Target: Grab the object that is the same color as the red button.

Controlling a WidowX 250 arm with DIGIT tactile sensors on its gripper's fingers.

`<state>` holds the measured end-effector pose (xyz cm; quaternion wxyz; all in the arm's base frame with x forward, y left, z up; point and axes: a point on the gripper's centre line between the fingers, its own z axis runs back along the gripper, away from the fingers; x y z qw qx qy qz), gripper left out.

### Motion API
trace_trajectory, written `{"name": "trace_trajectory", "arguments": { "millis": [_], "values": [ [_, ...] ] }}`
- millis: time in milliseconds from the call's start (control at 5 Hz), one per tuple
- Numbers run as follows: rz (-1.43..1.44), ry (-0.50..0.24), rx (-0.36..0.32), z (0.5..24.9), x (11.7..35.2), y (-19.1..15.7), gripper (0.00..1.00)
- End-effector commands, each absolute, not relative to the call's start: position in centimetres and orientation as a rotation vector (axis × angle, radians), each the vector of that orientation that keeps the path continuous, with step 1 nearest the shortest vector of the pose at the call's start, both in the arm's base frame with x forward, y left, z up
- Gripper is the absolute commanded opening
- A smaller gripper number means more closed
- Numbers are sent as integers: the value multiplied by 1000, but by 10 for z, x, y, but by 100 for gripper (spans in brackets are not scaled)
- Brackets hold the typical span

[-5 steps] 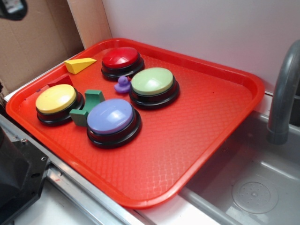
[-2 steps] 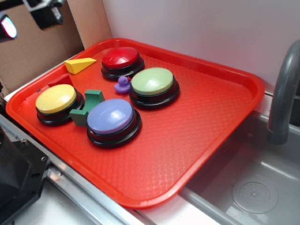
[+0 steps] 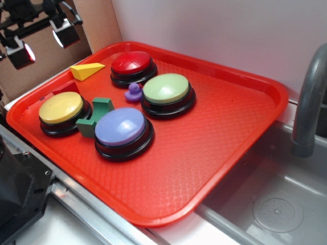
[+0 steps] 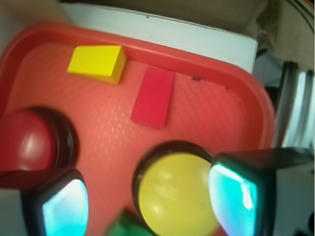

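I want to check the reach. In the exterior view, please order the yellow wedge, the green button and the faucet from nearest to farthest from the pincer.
1. Yellow wedge, at the tray's back left, below the pincer.
2. Green button, mid-tray.
3. Faucet, far right, beyond the tray.

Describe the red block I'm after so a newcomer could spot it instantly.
On the red tray, find the yellow button near the left rim. The red block lies just behind it, beside the yellow wedge. It is flat, matte and angular, nearly tray-coloured, unlike the glossy domed red button.
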<state>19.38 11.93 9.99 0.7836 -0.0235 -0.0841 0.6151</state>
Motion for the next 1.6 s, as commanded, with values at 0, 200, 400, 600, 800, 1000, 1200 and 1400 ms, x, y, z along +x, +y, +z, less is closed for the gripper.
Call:
{"name": "trace_trajectory", "arguments": {
  "millis": [0,200,400,600,800,1000,1200,1400],
  "values": [
    [1537,-239,-24,72,192,153,100],
    [1580,-261,-37,57,194,157,100],
    [1575,-238,-59,42,197,159,100],
    [1563,-193,-82,26,202,160,100],
    [1548,-144,-98,18,204,162,100],
    [1534,-142,-104,14,205,163,88],
    [1516,-168,-115,19,205,162,0],
    [1411,-194,-83,37,208,161,0]
  ]
}}
